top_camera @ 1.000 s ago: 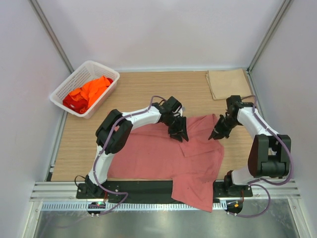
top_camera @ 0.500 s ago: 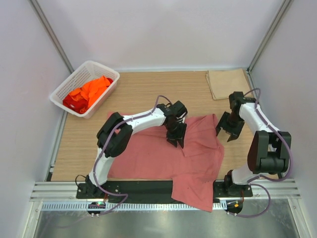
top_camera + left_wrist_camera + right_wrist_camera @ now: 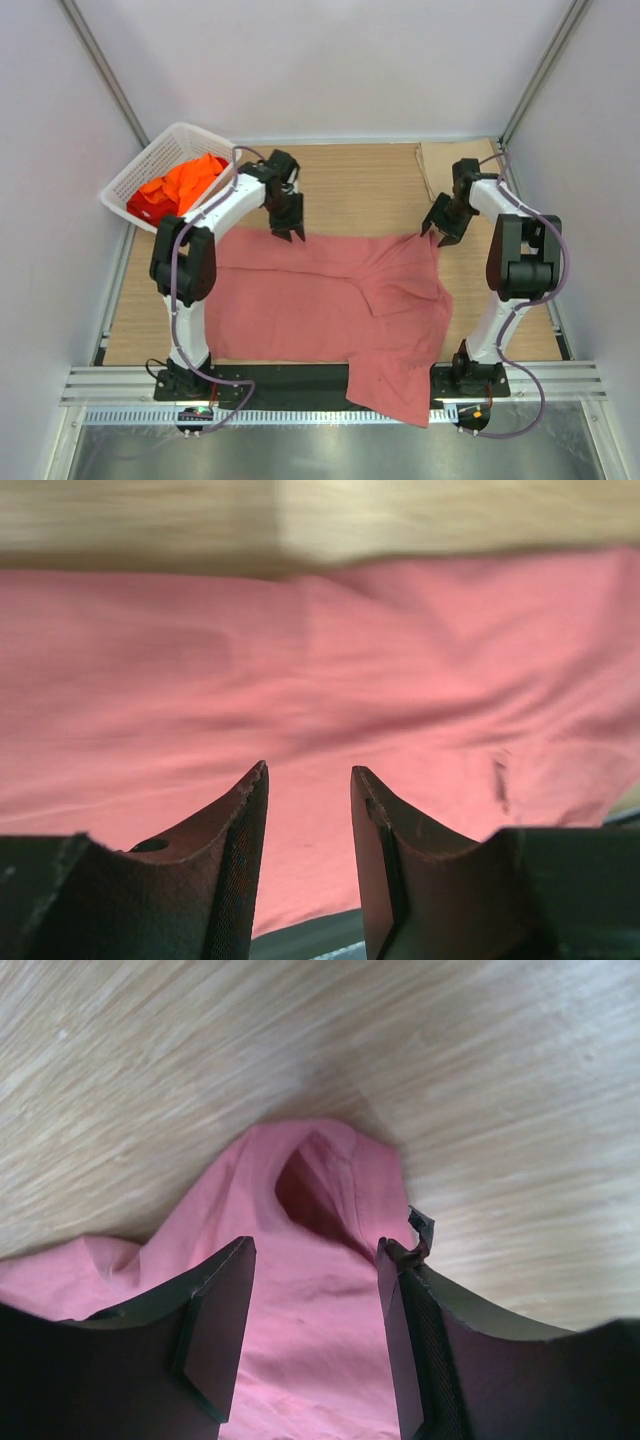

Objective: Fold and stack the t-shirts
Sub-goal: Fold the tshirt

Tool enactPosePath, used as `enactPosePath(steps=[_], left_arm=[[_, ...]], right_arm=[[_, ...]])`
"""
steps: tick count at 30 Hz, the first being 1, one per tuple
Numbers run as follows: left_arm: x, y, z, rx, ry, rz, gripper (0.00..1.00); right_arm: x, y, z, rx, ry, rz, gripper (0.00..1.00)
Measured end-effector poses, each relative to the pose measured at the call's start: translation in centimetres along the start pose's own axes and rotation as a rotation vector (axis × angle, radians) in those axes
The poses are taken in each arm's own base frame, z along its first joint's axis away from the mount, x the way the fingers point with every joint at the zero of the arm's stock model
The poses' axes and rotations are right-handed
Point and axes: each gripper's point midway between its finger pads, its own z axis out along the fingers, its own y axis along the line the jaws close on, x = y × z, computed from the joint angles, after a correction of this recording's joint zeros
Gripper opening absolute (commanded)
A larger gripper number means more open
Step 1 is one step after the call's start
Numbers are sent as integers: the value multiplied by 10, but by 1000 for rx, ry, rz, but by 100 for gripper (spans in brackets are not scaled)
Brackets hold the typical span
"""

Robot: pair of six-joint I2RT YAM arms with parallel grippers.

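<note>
Far left, a white lattice plastic basket (image 3: 186, 127) holds bright orange t-shirts (image 3: 188, 178) and a red t-shirt (image 3: 148, 210). The left gripper (image 3: 290, 232) hovers over the far edge of the dusty salmon-pink cotton t-shirt (image 3: 300, 300), jaws moderately parted with nothing between them. That shirt lies spread on the light wooden table (image 3: 350, 185), its near part hanging over the front edge. The right gripper (image 3: 317, 1243) stands at the shirt's far right corner, jaws apart astride a raised fold, clamping nothing. A tan flat sheet (image 3: 455, 165) lies far right.
</note>
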Motion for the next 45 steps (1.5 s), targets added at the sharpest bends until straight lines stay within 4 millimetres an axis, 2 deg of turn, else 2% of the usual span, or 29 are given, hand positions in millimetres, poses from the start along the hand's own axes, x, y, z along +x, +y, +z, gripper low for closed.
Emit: enactPosePath(steps=[4,6,7,9,10,11,13,20,25,31,34,39,42,45], left_arm=[[-15,70,-5,-78,-2,-124,40],[-20,90,-8,-107,-9,-156,39],[-22,98,-10,-118,-15,-168,38],[-26,109,-12,-129,-23,-190,37],[-27,115,-11,-133,-22,-203,36],[-28,120,-9,-137,-20,-215,35],[-28,130,-3,-149,-4,-238,35],[-9,172,20,-221,73,-315,35],[-8,182,20,-243,73,-329,34],[-9,187,19,-243,71,-348,34],[-9,188,19,-238,73,-354,33],[-9,188,19,-238,74,-355,32],[-10,189,18,-240,75,-355,33],[-13,191,18,-250,76,-355,33]], right_arm=[[-7,4,14,-3,10,11,50],[-13,8,16,-9,1,13,48],[-17,10,17,-13,-6,13,46],[-23,13,16,-16,-17,10,34],[-25,13,16,-14,-23,10,28],[-26,13,17,-10,-26,10,13],[-27,10,17,6,-31,7,4],[-24,-9,24,87,-44,4,2],[-29,-17,29,119,-82,-4,2],[-46,-28,30,165,-201,-28,1],[-53,-26,32,169,-240,-26,2],[-56,-16,35,168,-266,-50,2],[-62,0,39,156,-276,-77,2],[-74,28,45,134,-291,-121,1]])
